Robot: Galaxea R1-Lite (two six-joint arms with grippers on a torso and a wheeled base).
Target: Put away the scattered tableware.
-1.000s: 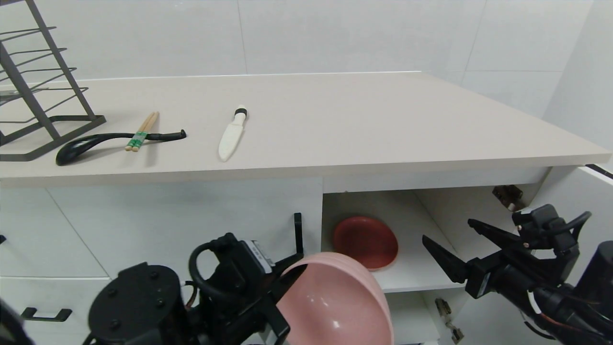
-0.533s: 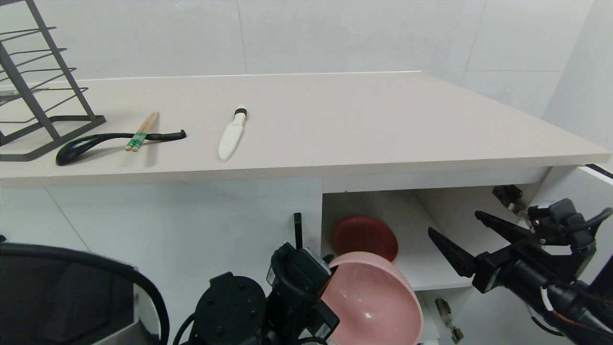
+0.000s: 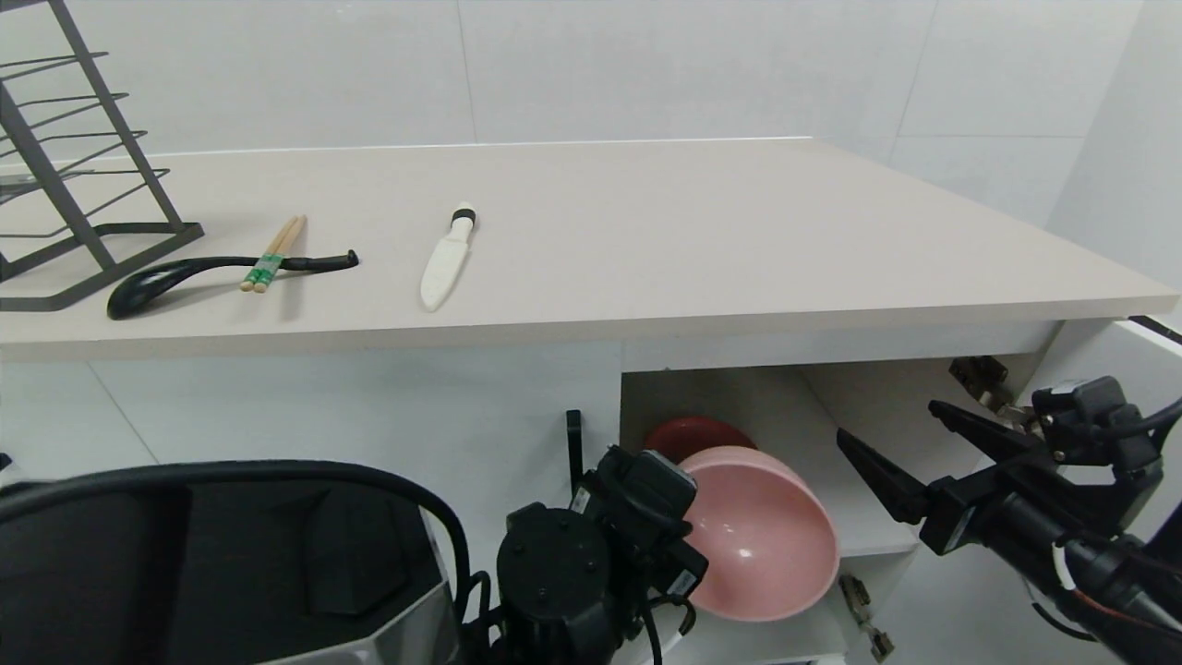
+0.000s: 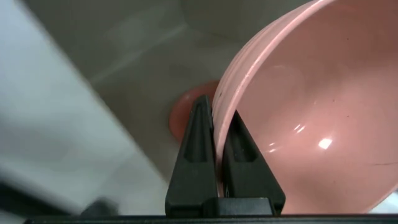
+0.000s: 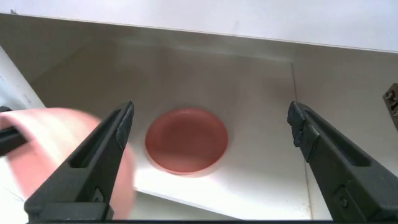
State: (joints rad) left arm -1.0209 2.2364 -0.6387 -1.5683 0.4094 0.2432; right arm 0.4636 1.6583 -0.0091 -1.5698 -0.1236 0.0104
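My left gripper [image 3: 688,503] is shut on the rim of a pink bowl [image 3: 762,536], holding it tilted at the mouth of the open cabinet. The rim sits pinched between the fingers [image 4: 199,143] in the left wrist view, where the pink bowl [image 4: 311,118] looms large. A red plate [image 3: 688,436] lies on the cabinet shelf [image 3: 859,531] behind the bowl; the red plate [image 5: 186,140] also lies flat in the right wrist view. My right gripper [image 3: 910,462] hangs open to the right of the bowl, in front of the shelf. On the counter lie a black ladle [image 3: 185,275], chopsticks [image 3: 272,254] and a cream knife [image 3: 446,259].
A dark wire dish rack [image 3: 65,175] stands at the counter's far left. The cabinet door [image 3: 1131,360] stands open at the right, with hinges [image 3: 979,379] on the inner wall. A black handle [image 3: 574,448] sticks up beside the cabinet opening.
My left arm has carried the pink bowl right and slightly down toward the cabinet shelf, now covering much of the red plate. The right gripper drifted slightly right and stayed open.
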